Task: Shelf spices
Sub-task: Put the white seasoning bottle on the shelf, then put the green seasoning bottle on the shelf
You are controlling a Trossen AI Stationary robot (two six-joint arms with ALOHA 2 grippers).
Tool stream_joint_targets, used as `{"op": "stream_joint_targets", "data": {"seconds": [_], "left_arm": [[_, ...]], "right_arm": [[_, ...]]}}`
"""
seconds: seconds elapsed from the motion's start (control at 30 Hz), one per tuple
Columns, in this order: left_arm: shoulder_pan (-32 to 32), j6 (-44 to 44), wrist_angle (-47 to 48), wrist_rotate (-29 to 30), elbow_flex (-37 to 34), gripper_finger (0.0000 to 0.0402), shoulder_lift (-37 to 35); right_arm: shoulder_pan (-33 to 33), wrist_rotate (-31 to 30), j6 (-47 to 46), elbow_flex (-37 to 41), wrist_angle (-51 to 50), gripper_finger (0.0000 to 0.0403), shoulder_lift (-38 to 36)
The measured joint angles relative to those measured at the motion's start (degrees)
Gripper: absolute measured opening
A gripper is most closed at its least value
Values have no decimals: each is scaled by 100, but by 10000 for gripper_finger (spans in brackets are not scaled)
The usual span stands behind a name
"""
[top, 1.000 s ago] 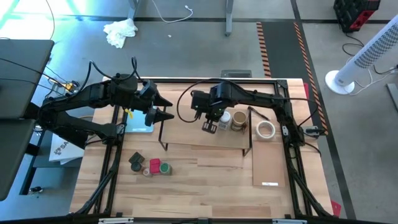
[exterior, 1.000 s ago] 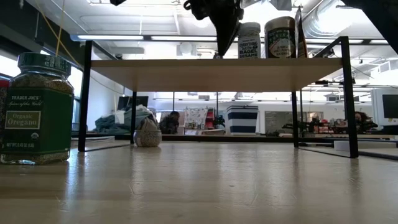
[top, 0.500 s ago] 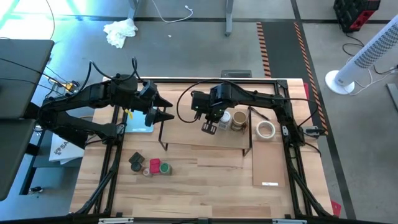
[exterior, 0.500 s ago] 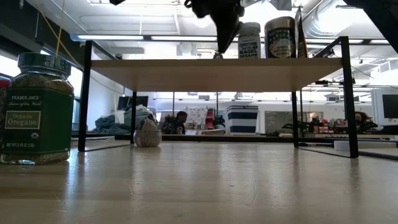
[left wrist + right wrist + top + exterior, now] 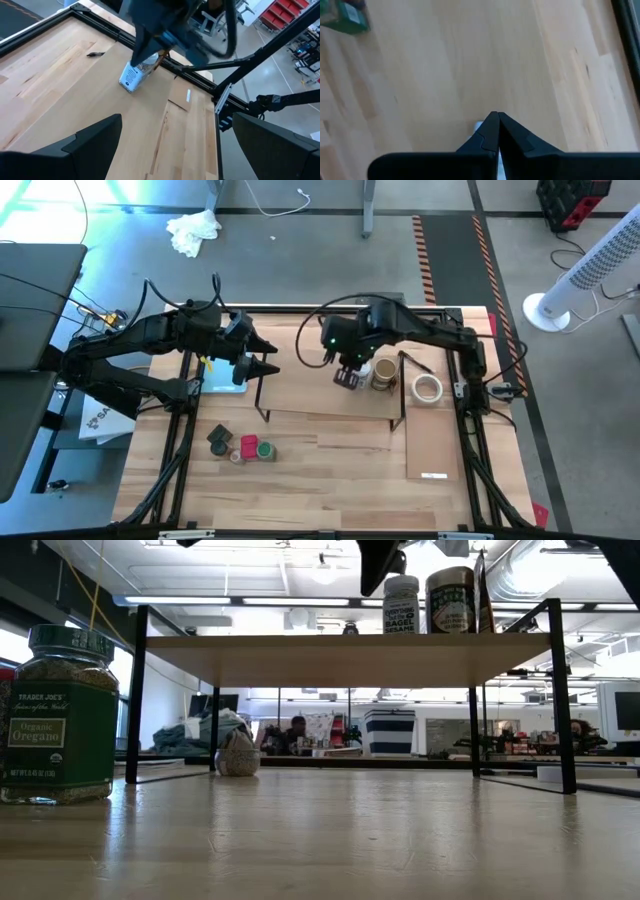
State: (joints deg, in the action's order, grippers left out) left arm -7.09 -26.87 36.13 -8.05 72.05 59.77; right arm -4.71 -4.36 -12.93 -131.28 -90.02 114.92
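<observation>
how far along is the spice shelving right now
Two jars already stand on the shelf. Nothing is in hand: the right gripper is shut and empty above the shelf beside them, and the left gripper is open and empty near the shelf's left end. Left to do: the cluster of jars on the table, including the green-lidded oregano jar.

Robotics lab/workshop — concrete floor (image 5: pixel 300 270) w/ hazard tape (image 5: pixel 428 255), tower fan (image 5: pixel 590 265).

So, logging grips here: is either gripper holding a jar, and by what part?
Neither. The right gripper is shut on nothing above the shelf; the left gripper is open.
</observation>
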Motion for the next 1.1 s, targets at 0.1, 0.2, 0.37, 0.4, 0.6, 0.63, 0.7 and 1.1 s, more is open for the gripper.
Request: {"op": "stream_joint_targets", "data": {"seconds": [0.1, 0.2, 0.37, 0.4, 0.6, 0.63, 0.7, 1.1], "left_arm": [[0, 1, 1, 0, 0, 376, 0], [1, -2, 4, -2, 0, 376, 0], [0, -2, 3, -2, 0, 376, 0], [0, 0, -1, -2, 0, 376, 0], [4, -4, -1, 11, 0, 376, 0], [4, -4, 1, 11, 0, 376, 0], [4, -5, 0, 15, 0, 376, 0], [4, -9, -12, -19, 0, 376, -8]], "right_arm": [[-3, 37, 129, 0, 2, 0, 148], [-34, 65, 136, 8, 3, 0, 266], [-66, 135, 123, 9, 0, 0, 253], [-66, 205, 123, 9, 0, 0, 253], [32, 457, 112, 188, 4, 0, 224], [55, 457, 111, 230, 4, 0, 230], [88, 437, 92, 284, 1, 0, 233], [173, 530, -52, 178, 1, 0, 186]]}}
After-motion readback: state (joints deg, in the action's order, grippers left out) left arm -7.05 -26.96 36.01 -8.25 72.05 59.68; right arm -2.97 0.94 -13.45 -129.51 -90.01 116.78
